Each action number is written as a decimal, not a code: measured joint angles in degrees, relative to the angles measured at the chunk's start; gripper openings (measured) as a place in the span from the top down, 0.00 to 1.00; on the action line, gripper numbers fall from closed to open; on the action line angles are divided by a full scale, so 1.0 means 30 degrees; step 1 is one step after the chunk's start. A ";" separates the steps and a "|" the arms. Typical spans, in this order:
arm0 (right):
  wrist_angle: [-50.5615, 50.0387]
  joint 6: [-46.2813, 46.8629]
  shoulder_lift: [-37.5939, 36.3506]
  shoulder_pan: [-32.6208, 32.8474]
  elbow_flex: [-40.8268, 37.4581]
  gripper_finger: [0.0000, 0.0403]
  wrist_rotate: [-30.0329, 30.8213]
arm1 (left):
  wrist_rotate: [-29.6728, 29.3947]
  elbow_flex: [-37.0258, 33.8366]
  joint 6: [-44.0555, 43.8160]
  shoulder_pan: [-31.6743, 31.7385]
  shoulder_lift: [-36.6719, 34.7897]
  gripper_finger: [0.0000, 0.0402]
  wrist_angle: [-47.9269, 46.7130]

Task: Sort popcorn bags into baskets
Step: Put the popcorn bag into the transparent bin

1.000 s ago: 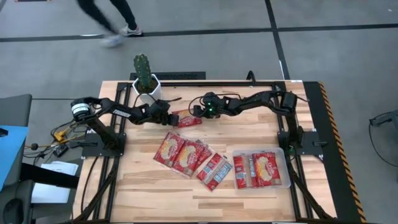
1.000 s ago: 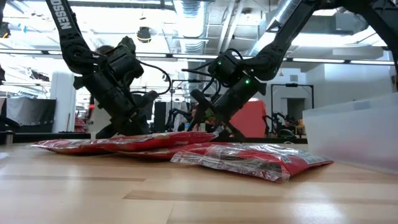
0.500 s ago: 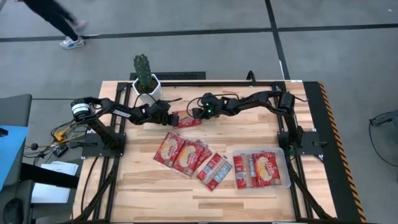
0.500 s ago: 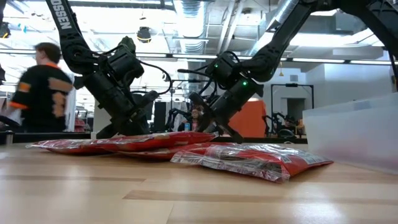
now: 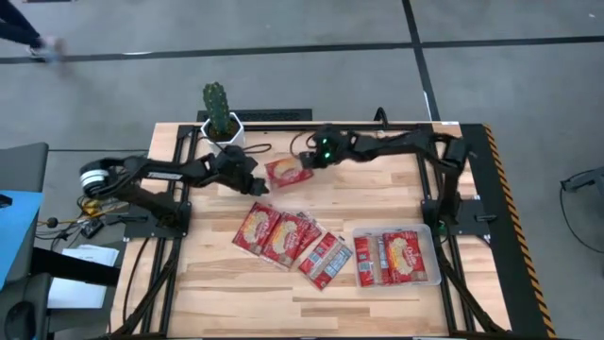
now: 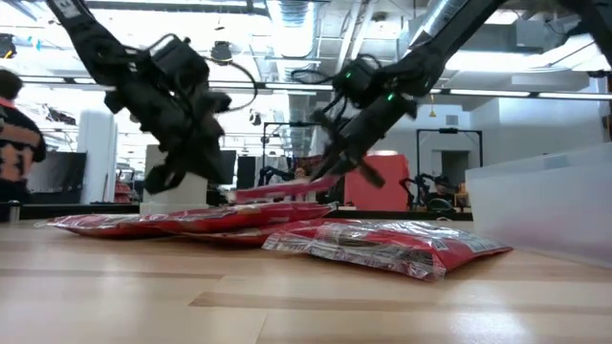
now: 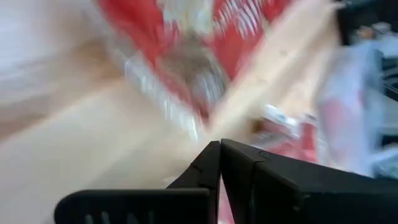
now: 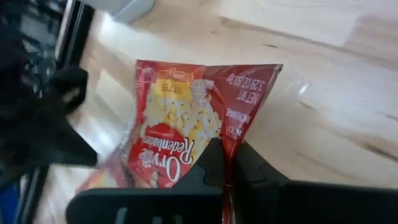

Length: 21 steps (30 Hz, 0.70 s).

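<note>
From my overhead camera I see the right gripper (image 5: 304, 166) in the upper middle of the frame, its fingers pinched on the edge of one popcorn bag (image 5: 284, 171). The low view shows that held bag (image 6: 285, 188) lifted clear of the table, hanging nearly flat above the pile. My right wrist camera confirms it — the two dark fingers (image 8: 214, 163) meet on the red foil of the packet (image 8: 180, 127), with light wood planks beneath.

The left gripper (image 5: 257, 185) sits just left of the held bag in the overhead frame, apart from it. In the left wrist view its fingers (image 7: 219, 163) are pressed together with nothing between them, and blurred red packets lie beyond.

The pile of loose bags (image 5: 288, 241) lies at the centre of the frame, overlapping in a fan on the wooden table (image 5: 217, 293); I count about four. In the low view they lie flat in the foreground (image 6: 382, 244).

The clear basket (image 5: 430, 232) is at the lower right of the overhead frame, well apart from both grippers, and holds two bags (image 5: 389, 258) side by side.

A white pot with a cactus (image 5: 218, 111) stands at the table's upper left edge — a person (image 6: 15, 143) shows at the far left of the low view, beyond the table.
</note>
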 joint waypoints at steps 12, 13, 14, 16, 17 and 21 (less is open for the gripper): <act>-1.6390 -1.2716 -0.9459 -0.1808 0.0018 0.97 -0.3571 | 0.0279 0.0033 0.0123 -0.0044 -0.5534 1.00 -0.1210; -1.7840 -1.3845 -1.0232 -0.1588 0.0018 0.97 -0.3584 | 0.0028 0.0033 0.0138 -0.0044 -0.5699 1.00 -0.1402; -1.9141 -1.4875 -1.0924 -0.1280 0.0018 0.97 -0.3584 | -0.0172 0.0033 0.0143 -0.0044 -0.5815 1.00 -0.1644; -2.1333 -1.6393 -1.2176 -0.0549 0.0018 0.97 -0.3553 | -0.0530 0.0033 0.0143 -0.0037 -0.5874 1.00 -0.1778; -2.2238 -1.6854 -1.2702 -0.0114 0.0018 0.97 -0.3389 | -0.0584 0.0033 0.0150 -0.0037 -0.5874 1.00 -0.1900; -2.3759 -1.7083 -1.4098 0.2058 0.0018 0.96 -0.2795 | -0.0893 0.0033 0.0155 -0.0073 -0.5764 1.00 -0.2163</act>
